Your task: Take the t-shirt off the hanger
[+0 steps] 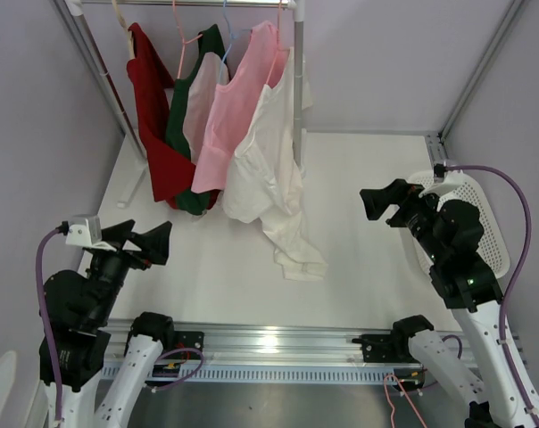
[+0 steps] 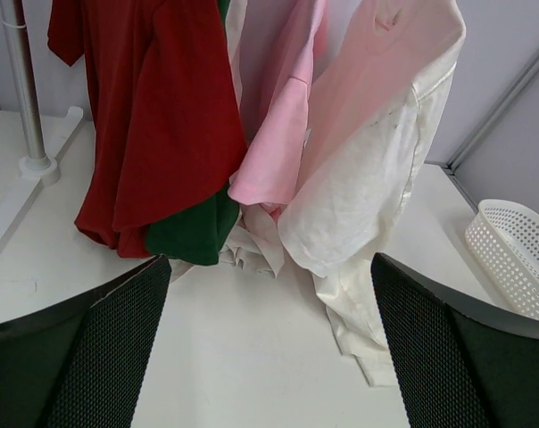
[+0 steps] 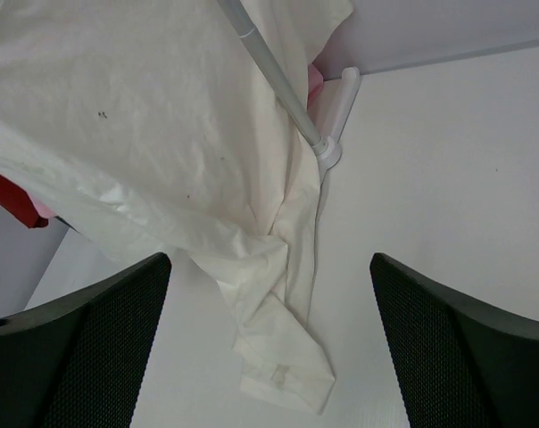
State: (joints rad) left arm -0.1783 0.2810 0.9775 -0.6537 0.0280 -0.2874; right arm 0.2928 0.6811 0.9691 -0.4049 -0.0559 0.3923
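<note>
Several t-shirts hang on hangers from a metal rack [image 1: 298, 80] at the back: a red one [image 1: 149, 116], a green one [image 1: 185, 116], a pink one [image 1: 227, 125] and a cream-white one [image 1: 269, 160] on the right. The white shirt's lower part trails onto the table [image 1: 301, 254]; it also shows in the left wrist view [image 2: 368, 178] and the right wrist view [image 3: 145, 134]. My left gripper [image 1: 145, 241] is open and empty at the front left, facing the shirts. My right gripper [image 1: 390, 201] is open and empty at the right, facing the white shirt.
A white mesh basket [image 1: 479, 223] stands at the right edge, behind my right arm; it also shows in the left wrist view [image 2: 515, 254]. The rack's feet rest on the table [image 2: 37, 169], and its right pole shows in the right wrist view [image 3: 278, 85]. Grey walls enclose the table.
</note>
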